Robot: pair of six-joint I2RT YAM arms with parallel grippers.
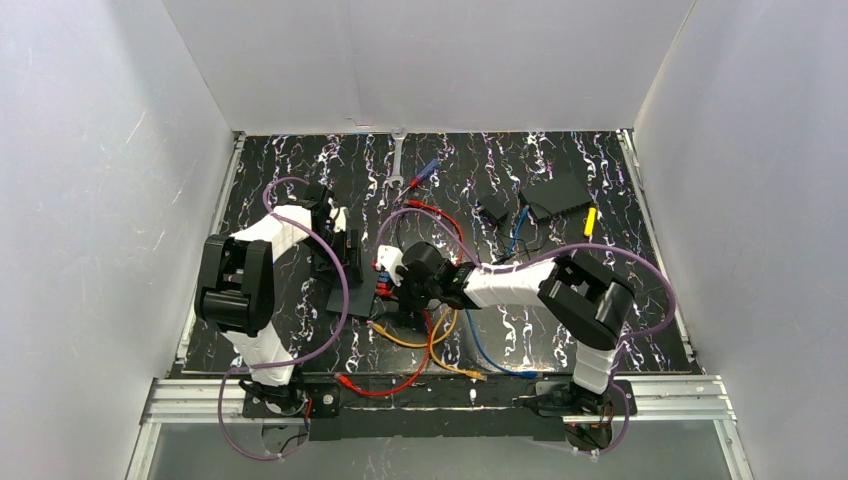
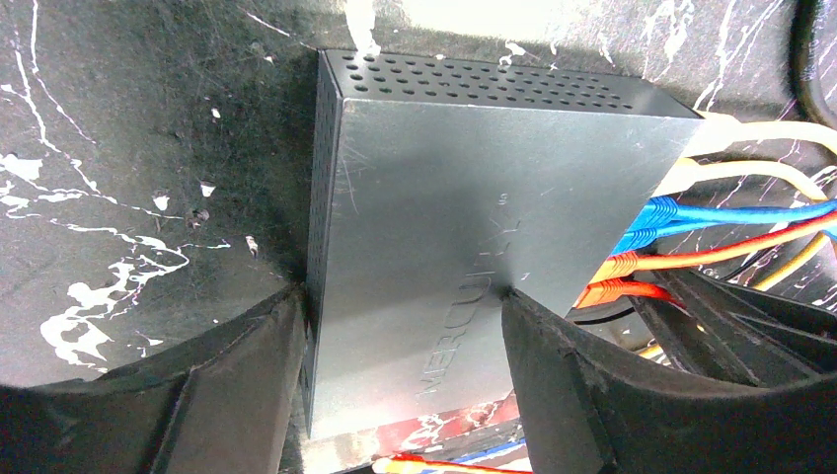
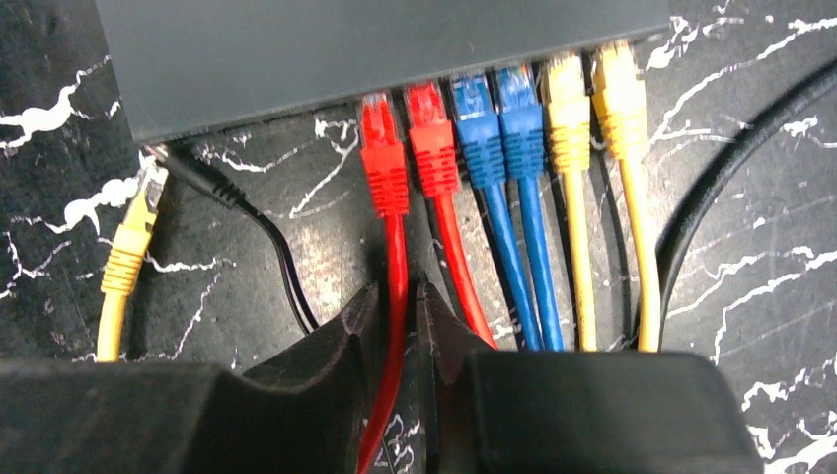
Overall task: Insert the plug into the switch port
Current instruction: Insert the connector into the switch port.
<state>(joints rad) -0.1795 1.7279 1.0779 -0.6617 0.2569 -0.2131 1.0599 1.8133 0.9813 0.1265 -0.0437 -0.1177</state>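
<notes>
Nearest the lens on the right wrist: two matte black, wedge-shaped fingers (image 3: pixel 336 360) of the right gripper (image 3: pixel 398 296). Drawn in to a narrow slot and pinching the red cable (image 3: pixel 395 257) a short way out from the switch (image 3: pixel 345 49). Runs straight up into the red plug (image 3: pixel 383 148), ribbed boot, seated in a port on the switch's socket edge.

Next along that edge: a second red plug (image 3: pixel 431 138), two blue plugs (image 3: pixel 498 123), two yellow plugs (image 3: pixel 592 109). All glossy moulded plastic, packed side by side with hardly a gap. Little room around the pinched cable: black power lead (image 3: pixel 237 202) curving off the switch on one side, second red cable just beside the finger on the other. One loose yellow plug (image 3: pixel 133 232) off the switch's corner, in no port.

On the left wrist: left gripper (image 2: pixel 400 306), broad rough-edged black fingers set wide and placed at the switch, one against its side away from the cables, the other over its top face. Flat rectangular box, dark brushed metal, crisp folded edges, faint tone-on-tone lettering on the top face, rows of round vent holes (image 2: pixel 474 84) on the far face. Lies flat on the tabletop (image 2: pixel 118 178), black with white marble veining, scuffed. Open tabletop beyond the switch's vented face and along its side away from the cables.
</notes>
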